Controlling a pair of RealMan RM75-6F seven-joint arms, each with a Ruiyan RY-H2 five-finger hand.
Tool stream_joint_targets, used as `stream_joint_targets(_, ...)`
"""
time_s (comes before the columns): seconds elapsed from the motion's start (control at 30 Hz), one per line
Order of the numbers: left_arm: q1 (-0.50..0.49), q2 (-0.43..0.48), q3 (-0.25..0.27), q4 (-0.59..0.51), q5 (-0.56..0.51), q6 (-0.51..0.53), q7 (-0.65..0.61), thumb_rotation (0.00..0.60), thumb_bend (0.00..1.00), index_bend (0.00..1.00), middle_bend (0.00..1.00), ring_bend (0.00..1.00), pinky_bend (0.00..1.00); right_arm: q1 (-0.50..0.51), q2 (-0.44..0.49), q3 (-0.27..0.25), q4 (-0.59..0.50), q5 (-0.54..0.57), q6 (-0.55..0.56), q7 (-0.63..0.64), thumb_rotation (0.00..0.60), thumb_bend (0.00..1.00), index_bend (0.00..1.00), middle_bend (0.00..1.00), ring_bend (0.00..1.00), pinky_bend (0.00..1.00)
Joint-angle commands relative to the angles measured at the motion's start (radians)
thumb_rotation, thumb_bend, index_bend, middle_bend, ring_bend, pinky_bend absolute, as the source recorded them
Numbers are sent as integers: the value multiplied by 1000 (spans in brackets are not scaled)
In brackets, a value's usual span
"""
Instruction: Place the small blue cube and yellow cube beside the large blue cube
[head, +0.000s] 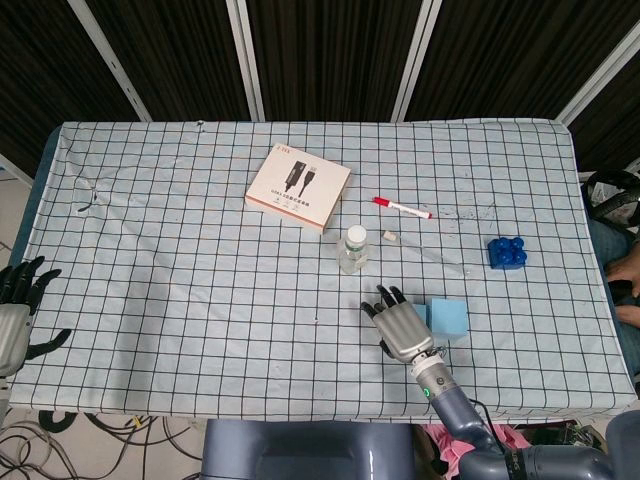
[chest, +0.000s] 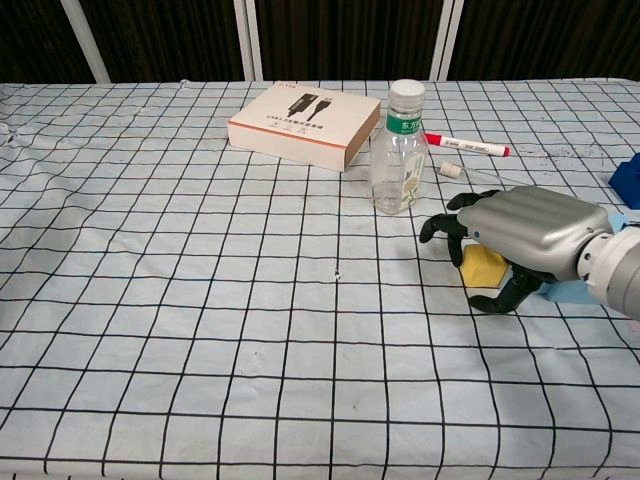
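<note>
Under the right robot hand (chest: 525, 232), chest view only: yellow cube (chest: 483, 267).

Box (head: 298, 185), bottle (head: 353, 250), red marker (head: 402, 207) on checked cloth (head: 180, 270)

— Yellow cube (chest: 484, 267)?
— On the checked cloth, partly hidden, touching the large blue cube (head: 448, 318), a pale blue block lying flat.
— Small blue cube (head: 507, 252)?
— Dark, studded, well apart, far right.
</note>
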Motion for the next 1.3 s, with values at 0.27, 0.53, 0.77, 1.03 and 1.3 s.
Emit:
stream_joint_targets(0.27,0,0,1,0,2,0,-2,600,151,173,35,0,0,-4,3,3,11,7,-11,5,600,260,201,368,53,106)
stream_joint_targets(0.53,0,-1,0,2,0,0,-1,600,151,173,35,0,0,-6,4,7,20,8,-15,9,600,259,201,369,53,106)
stream_joint_targets(0.77,0,-1,0,1,-1,0,-1,600,151,173,35,0,0,-9,4,10,24,6,-15,12,600,259,201,369,53,106)
stream_joint_targets(1.03,1,-1,0,1,0,0,-2,600,151,173,35,0,0,-14,7,14,20,6,-13,19,600,259,201,367,53,107)
stream_joint_targets(1.3,1,-1,0,1,1,0,-2,600,151,160,35,0,0,-15,3,22,8,-7,-16,41,600,232,201,247,37,107)
